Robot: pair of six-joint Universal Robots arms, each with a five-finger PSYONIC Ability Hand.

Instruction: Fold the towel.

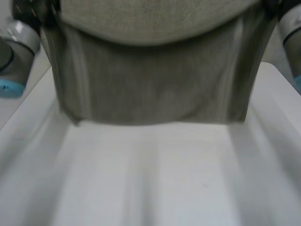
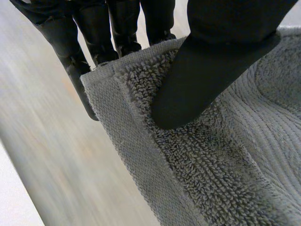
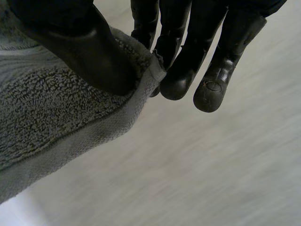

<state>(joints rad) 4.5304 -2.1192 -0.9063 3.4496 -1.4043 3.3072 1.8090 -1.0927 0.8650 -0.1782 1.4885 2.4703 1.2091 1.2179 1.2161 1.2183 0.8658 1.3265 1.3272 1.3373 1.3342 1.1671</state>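
Observation:
A grey terry towel (image 1: 155,80) hangs in the air close to the head camera, stretched between both arms, its lower edge just above the white table (image 1: 150,179). In the left wrist view my left hand (image 2: 207,70) pinches a top corner of the towel (image 2: 225,155), thumb on the front, fingers (image 2: 94,42) behind the hem. In the right wrist view my right hand (image 3: 183,56) pinches the other top corner of the towel (image 3: 51,122) between thumb and fingers. The towel's upper part sags toward the camera in a curved fold.
The grey left arm (image 1: 14,52) with its light-blue cap stands beside the towel's left side, the right arm (image 1: 291,33) beside its right side. The table edges run along both sides.

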